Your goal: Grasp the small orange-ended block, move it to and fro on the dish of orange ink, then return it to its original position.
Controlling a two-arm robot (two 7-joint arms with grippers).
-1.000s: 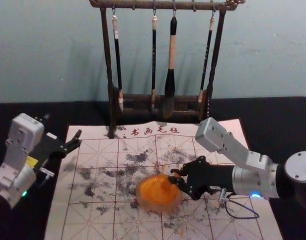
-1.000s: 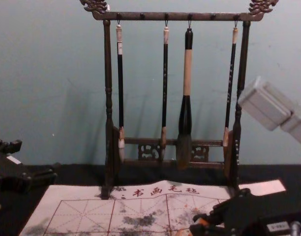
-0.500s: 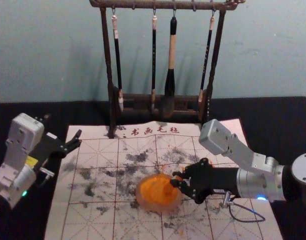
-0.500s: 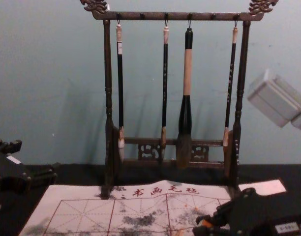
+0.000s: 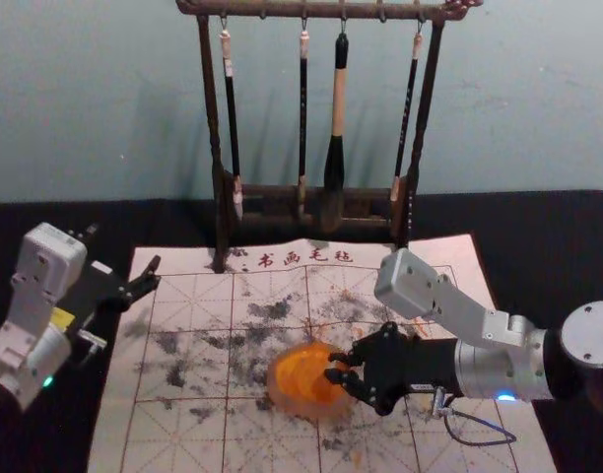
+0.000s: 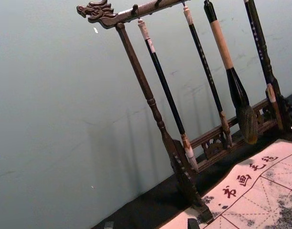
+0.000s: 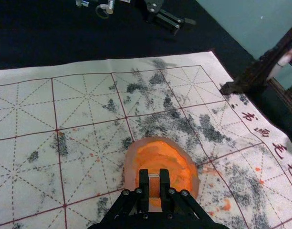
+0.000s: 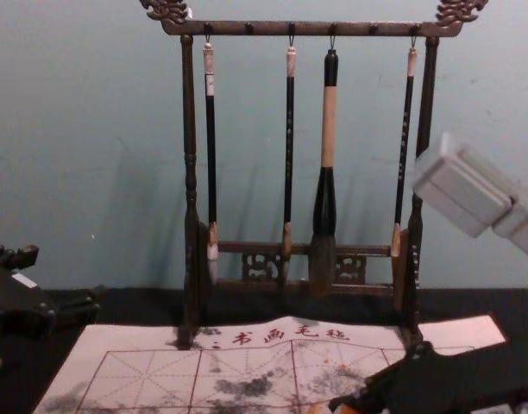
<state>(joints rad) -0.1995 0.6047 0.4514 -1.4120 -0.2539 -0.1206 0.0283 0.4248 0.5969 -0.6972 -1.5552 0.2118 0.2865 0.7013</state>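
Observation:
The right gripper (image 5: pixel 336 368) reaches in from the right, its fingertips over the right part of the round ink dish (image 5: pixel 281 396) in the head view. In the right wrist view, the right gripper (image 7: pixel 154 175) is shut on the small orange-ended block (image 7: pixel 154 186), held above the orange ink (image 7: pixel 161 157). Whether the block's lower end touches the ink cannot be told. The left gripper (image 5: pixel 123 248) stays parked open at the mat's left edge, and in the left wrist view the left gripper (image 6: pixel 151 224) has nothing between its tips.
A dark wooden rack (image 5: pixel 211 128) stands at the mat's back edge, with several brushes hanging from it, one of them thick (image 5: pixel 335 148). The ink-stained gridded mat (image 5: pixel 173 434) lies under the dish on a black-covered table (image 5: pixel 548 236).
My right gripper shifted slightly right, then came back left and a little toward the robot over the dish, keeping its hold on the block. The left arm has stayed still.

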